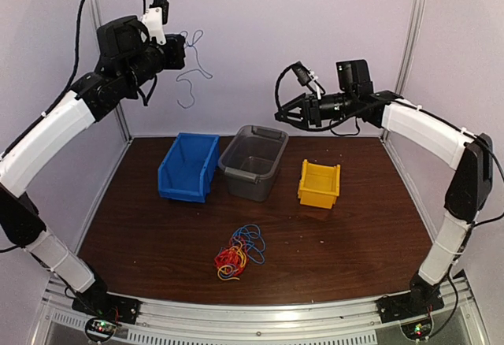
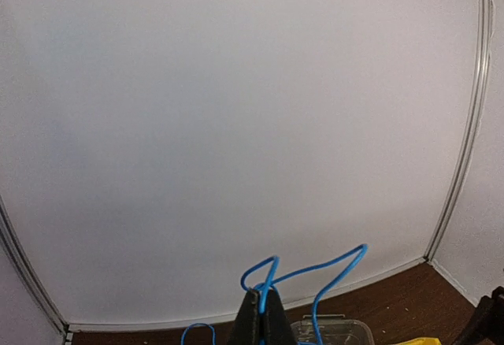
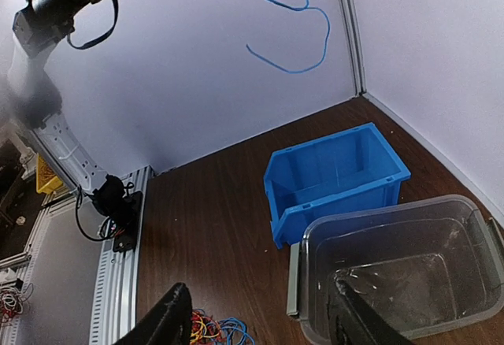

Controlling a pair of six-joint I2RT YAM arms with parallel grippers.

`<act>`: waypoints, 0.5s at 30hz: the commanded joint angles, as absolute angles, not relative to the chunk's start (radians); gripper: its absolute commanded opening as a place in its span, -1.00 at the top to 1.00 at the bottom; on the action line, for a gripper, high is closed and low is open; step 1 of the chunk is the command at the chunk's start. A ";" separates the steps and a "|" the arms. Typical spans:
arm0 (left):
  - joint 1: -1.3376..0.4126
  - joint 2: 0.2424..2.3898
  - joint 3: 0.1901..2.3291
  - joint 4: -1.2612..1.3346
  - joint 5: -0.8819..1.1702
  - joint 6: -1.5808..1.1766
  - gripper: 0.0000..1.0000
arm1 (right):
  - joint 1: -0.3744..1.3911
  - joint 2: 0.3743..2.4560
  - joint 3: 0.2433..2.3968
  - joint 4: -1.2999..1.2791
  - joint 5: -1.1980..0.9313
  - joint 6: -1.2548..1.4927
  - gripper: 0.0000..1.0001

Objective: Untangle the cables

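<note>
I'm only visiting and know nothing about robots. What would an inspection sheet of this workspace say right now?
Surface: dark wooden table carrying a blue bin, grey bin and yellow bin in a row, all seemingly empty.
Job's things: tangled bundle of red, yellow and blue wires on the table near the front; one blue cable dangling in the air.
Clutter: nothing seen.
Grippers: left gripper shut on the blue cable, raised high; right gripper open, empty, raised.
Cables: black arm cables loop off both arms, apart from the wires.
Surroundings: pale walls; metal rail at the near edge.
</note>
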State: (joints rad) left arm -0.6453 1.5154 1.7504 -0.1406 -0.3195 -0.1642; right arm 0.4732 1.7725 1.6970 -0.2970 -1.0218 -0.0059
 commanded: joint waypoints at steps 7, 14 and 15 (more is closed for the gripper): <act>-0.606 1.584 1.658 -0.149 -0.426 -0.051 1.00 | 0.357 1.497 1.412 -0.515 -1.013 -0.294 -0.19; -0.588 1.565 1.545 -0.092 -0.465 -0.038 1.00 | 0.355 1.325 1.169 -0.423 -0.891 -0.330 -0.17; -0.587 1.563 1.543 -0.089 -0.464 -0.040 1.00 | 0.354 1.313 1.148 -0.414 -0.880 -0.332 -0.17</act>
